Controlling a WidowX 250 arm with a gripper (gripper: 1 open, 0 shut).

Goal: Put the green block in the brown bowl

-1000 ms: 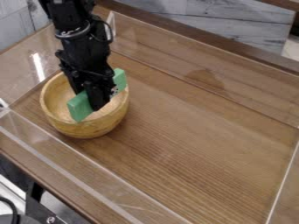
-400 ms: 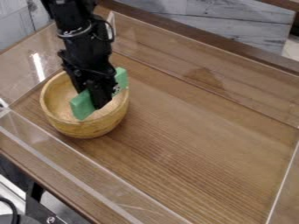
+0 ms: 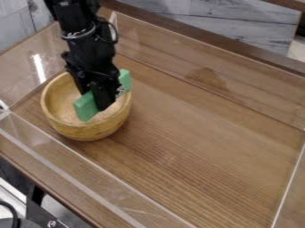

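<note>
- Overhead-angled camera view, the single view supplied:
- Surroundings: a wooden table (image 3: 202, 134) with visible grain carries the bowl (image 3: 66, 120); a clear panel edge (image 3: 143, 209) runs along the near side, and a pale marbled wall (image 3: 226, 22) closes the far side.
- Obstruction: the black arm (image 3: 74, 27) comes down from the top left, covering the bowl's far rim and part of its hollow.
- Gripper (image 3: 100, 96): points straight down over the bowl, jaws clamped narrow on the block (image 3: 86, 104); the black fingers cover the block's middle.
- Block location: only partly inside the bowl's rim line, tilted, lower end down in the hollow at the left, upper end (image 3: 124, 80) showing right of the gripper near the far rim. Contact with the bowl floor cannot be determined.
- Block appearance: flat bar, plain matte green, no markings.
- Bowl appearance: round, light-brown wood, thick walls, smooth hollow; stands upright at the table's left part.
</note>
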